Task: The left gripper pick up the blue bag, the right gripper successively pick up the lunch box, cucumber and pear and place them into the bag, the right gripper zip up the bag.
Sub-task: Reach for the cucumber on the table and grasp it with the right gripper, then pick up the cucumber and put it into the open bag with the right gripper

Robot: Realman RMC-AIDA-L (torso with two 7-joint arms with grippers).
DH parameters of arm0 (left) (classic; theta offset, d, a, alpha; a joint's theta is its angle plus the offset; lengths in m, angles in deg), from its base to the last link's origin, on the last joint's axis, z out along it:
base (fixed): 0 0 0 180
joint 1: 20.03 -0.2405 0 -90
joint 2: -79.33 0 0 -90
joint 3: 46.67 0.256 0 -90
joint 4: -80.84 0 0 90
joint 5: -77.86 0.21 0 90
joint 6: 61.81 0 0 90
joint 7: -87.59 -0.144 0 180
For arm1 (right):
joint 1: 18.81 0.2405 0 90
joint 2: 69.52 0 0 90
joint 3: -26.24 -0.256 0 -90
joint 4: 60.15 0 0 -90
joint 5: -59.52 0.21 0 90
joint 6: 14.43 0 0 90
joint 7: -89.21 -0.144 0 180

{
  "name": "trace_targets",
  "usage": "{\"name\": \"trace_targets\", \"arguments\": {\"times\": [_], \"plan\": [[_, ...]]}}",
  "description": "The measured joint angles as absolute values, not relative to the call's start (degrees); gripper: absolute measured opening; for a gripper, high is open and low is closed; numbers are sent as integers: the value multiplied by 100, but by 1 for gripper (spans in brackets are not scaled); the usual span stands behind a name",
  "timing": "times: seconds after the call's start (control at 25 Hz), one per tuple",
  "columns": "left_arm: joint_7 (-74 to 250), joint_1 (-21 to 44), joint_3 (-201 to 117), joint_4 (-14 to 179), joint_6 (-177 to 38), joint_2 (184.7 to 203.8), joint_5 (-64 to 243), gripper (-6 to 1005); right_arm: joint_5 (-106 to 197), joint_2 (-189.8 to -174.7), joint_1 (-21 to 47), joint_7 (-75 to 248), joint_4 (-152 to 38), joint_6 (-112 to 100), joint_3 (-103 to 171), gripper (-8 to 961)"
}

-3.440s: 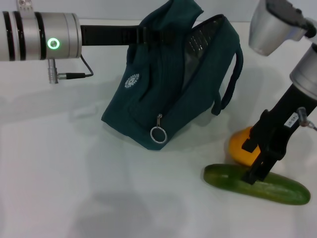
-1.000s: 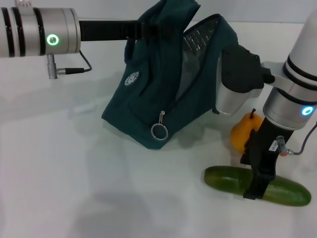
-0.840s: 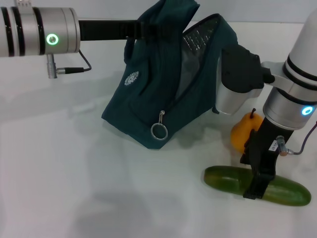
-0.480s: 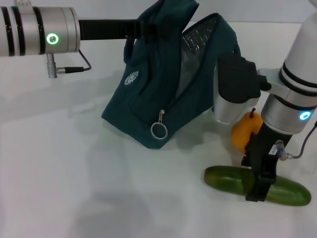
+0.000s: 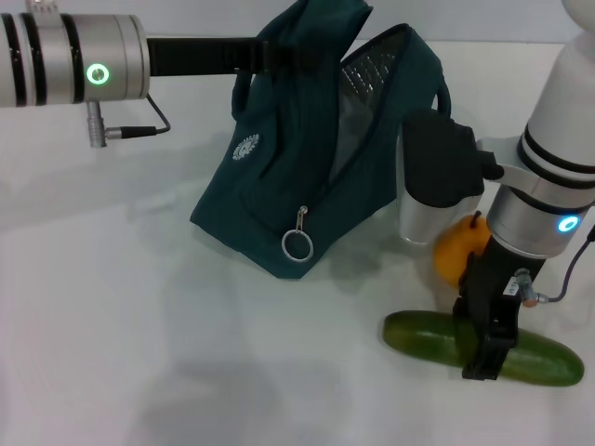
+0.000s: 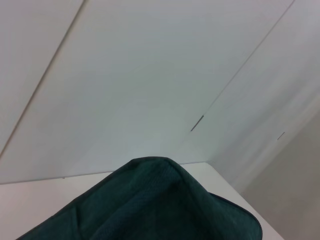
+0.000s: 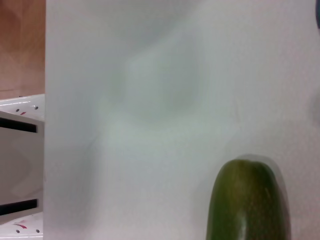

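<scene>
While the left claw (image 5: pixel 270 54) grips the blue bag (image 5: pixel 316 167), right claw (image 5: pixel 485 358) straddles cucumber (image 5: pixel 423 334), grasp unclear.

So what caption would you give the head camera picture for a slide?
Left gripper holds up the open blue bag while the right gripper is down on the cucumber, pear waiting behind.

One bag (image 5: pixel 307 177), one cucumber (image 5: pixel 423 336), one pear (image 5: pixel 457 253), and two grippers, left (image 5: pixel 279 58) and right (image 5: pixel 483 358).
</scene>
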State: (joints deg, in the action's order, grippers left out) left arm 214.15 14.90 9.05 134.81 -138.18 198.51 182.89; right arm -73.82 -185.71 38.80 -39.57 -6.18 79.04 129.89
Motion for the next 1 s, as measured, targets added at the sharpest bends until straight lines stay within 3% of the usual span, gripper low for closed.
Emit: {"name": "trace_targets", "arguments": {"times": [0.24, 0.44, 1.0], "plan": [[21415, 1481, 905, 13481, -13818, 19851, 18281, 103, -7376, -18571, 3892, -3964, -617, 7913, 13003, 828], [21414, 1482, 905, 13481, -13819, 19851, 18271, 104, -7381, -18571, 3896, -3965, -627, 7946, 13004, 624], [21391, 1487, 905, 13481, -13819, 19851, 18261, 105, -7446, -18571, 3887, -4038, -653, 7909, 12933, 619]]}}
